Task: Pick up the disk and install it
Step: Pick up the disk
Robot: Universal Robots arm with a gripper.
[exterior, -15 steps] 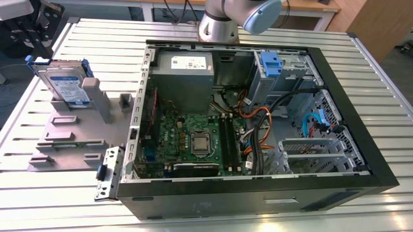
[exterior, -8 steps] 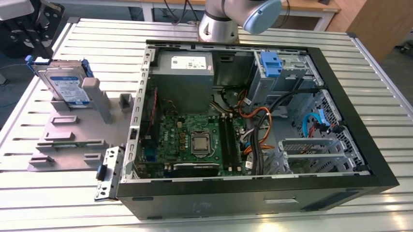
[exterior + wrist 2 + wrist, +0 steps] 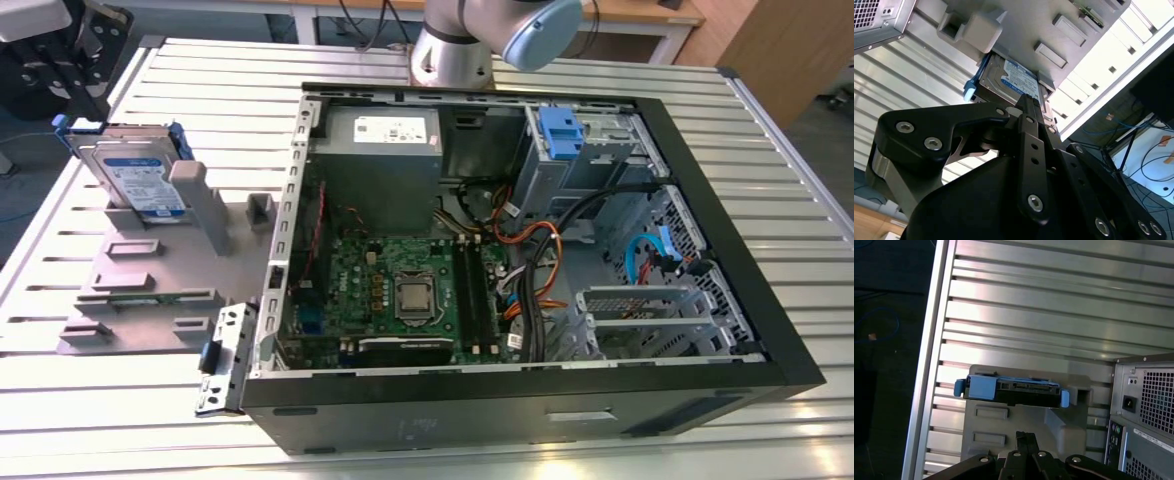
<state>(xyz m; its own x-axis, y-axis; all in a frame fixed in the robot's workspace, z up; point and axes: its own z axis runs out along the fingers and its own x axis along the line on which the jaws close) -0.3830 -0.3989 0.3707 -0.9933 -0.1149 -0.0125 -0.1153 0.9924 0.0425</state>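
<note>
Hovering at the upper left of the exterior view, my gripper (image 3: 91, 100) sits just above the disk (image 3: 134, 175), jaws pressed together w/ nothing between them. The disk stands on edge in a grey holder (image 3: 147, 290) on the slatted metal table (image 3: 134, 420), at the exterior view's left, outside the computer case (image 3: 534, 395). Its white-and-blue label side faces that camera, w/ a blue frame round the edges. In the first wrist view the gripper (image 3: 1024, 436) points at the disk (image 3: 1014, 389) end-on, and a strip of holder (image 3: 1024, 415) shows between the two, so they're apart, not touching. In the second wrist view the gripper (image 3: 1026, 102) overlaps the disk (image 3: 1009, 80) in the picture; can't tell contact from that angle. The disk is seated in its slot in the holder (image 3: 1019, 25), w/ a blue tab sticking out at one end. The case lies on its side, open, filling the centre and right of the exterior view. Inside it: a grey power supply box (image 3: 380, 160) toward the upper left, a green motherboard (image 3: 400, 290) below that, orange and black cables (image 3: 527, 250) running down the middle, and a blue bracket (image 3: 561, 130) fixed on the grey drive bay (image 3: 594, 165) at the upper right. My arm (image 3: 467, 40) rises behind the case at top centre.
</note>
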